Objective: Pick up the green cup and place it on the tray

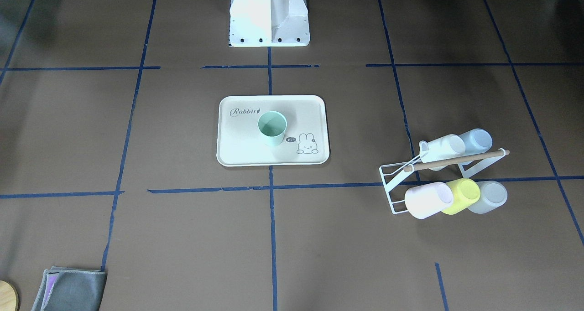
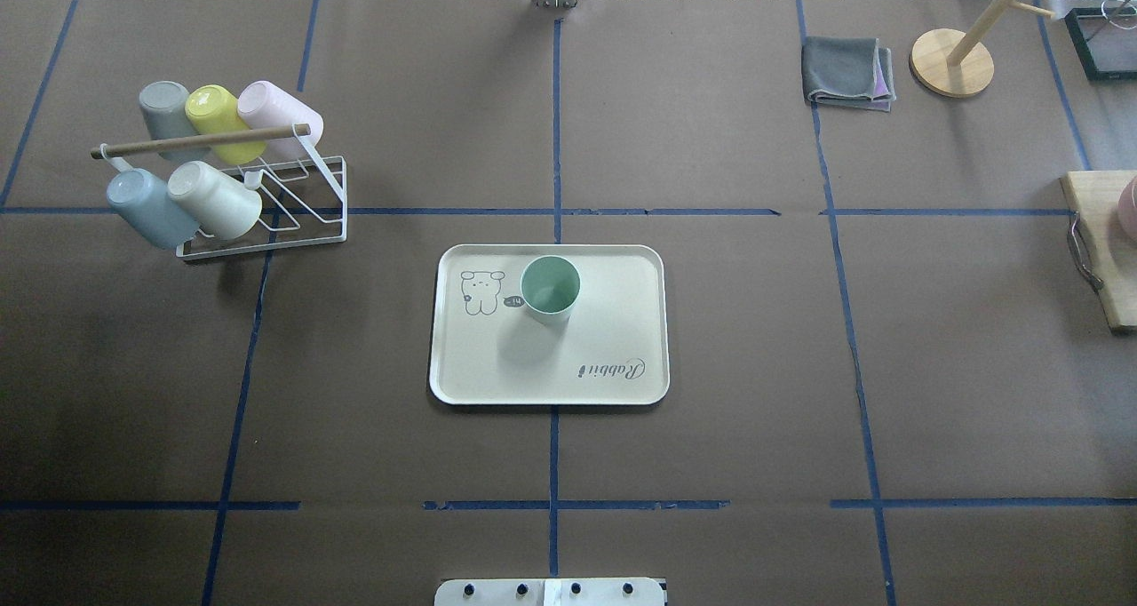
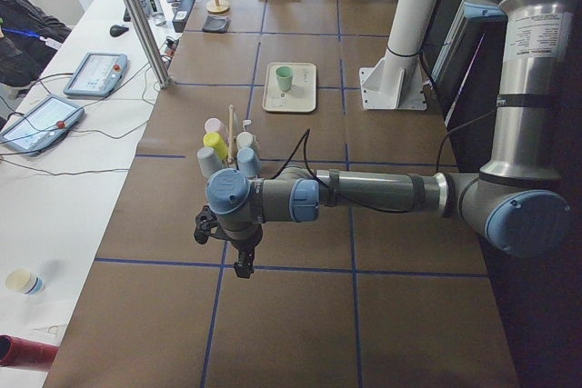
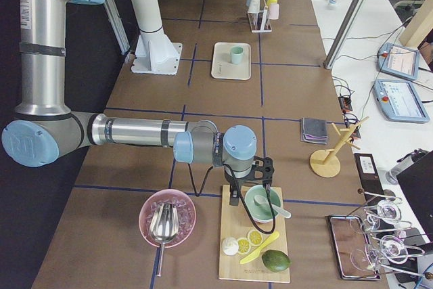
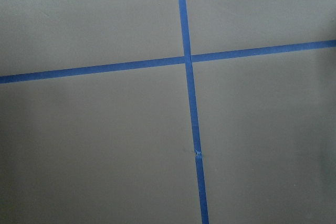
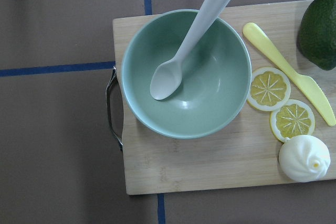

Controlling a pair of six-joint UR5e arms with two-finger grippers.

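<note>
Status: green cup (image 1: pixel 272 127), a small pale mint-green plastic tumbler w/o handle, stands upright, mouth up, on the tray (image 1: pixel 237 147), a cream-white rectangular tray w/ rounded corners and raised rim. Cup sits near tray's middle, btwn the "Rabbit" script and the cartoon rabbit print, closer to the print. Tray lies flat on the brown paper-covered table (image 2: pixel 711 339), centred in front of the robot's white base plate (image 1: pixel 269 33).

Left gripper (image 3: pixel 241 265) shows only in the side view. It hangs well up over bare paper at the table's left end, well apart from the tray. Can't tell how far its fingers are spread, but they hold nothing. Its wrist cam looks at a blue tape cross (image 5: pixel 187 59).

Right gripper (image 4: pixel 249 191) also shows only from the side, at the table's right end, over a light wooden cutting board (image 6: pixel 210 169). Its fingers are wide open. Its wrist cam looks down on a round sage-green bowl (image 6: pixel 210 93) w/ a white plastic spoon (image 6: pixel 195 30) resting in it.

White wire cup rack w/ wooden rod (image 2: pixel 302 206) stands left of the tray, well apart, carrying five cups on their sides.
</note>
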